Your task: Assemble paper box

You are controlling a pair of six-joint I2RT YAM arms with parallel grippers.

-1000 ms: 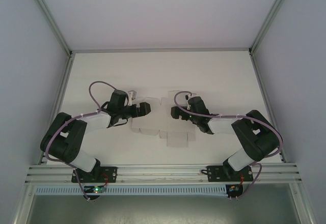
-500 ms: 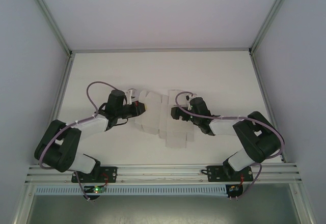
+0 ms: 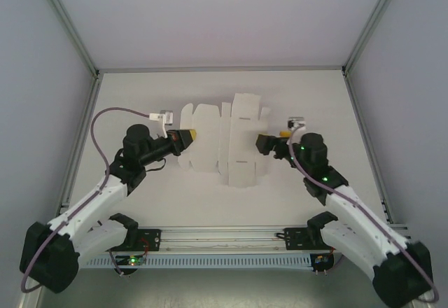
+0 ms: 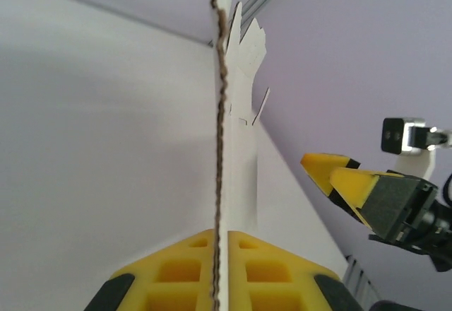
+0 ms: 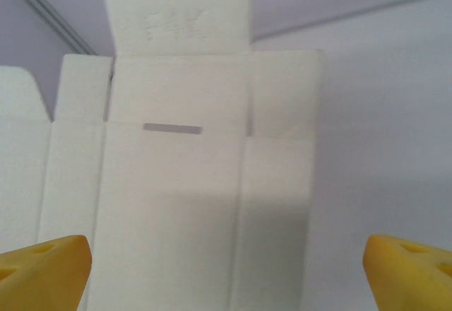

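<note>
Stage: early. Box [image 3: 220,147] an unfolded sheet held up off table [image 3: 140,98]. Left gripper [image 3: 187,137]: clamped on box left edge. Right gripper [image 3: 269,140]: fully spread, empty, just right of box. Next: probably raise left panel along crease; brace opposite side.

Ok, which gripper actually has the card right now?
The left gripper, shut on the left edge of the paper box sheet. The right gripper stands wide open, facing the sheet's right side without pinching it.
</note>
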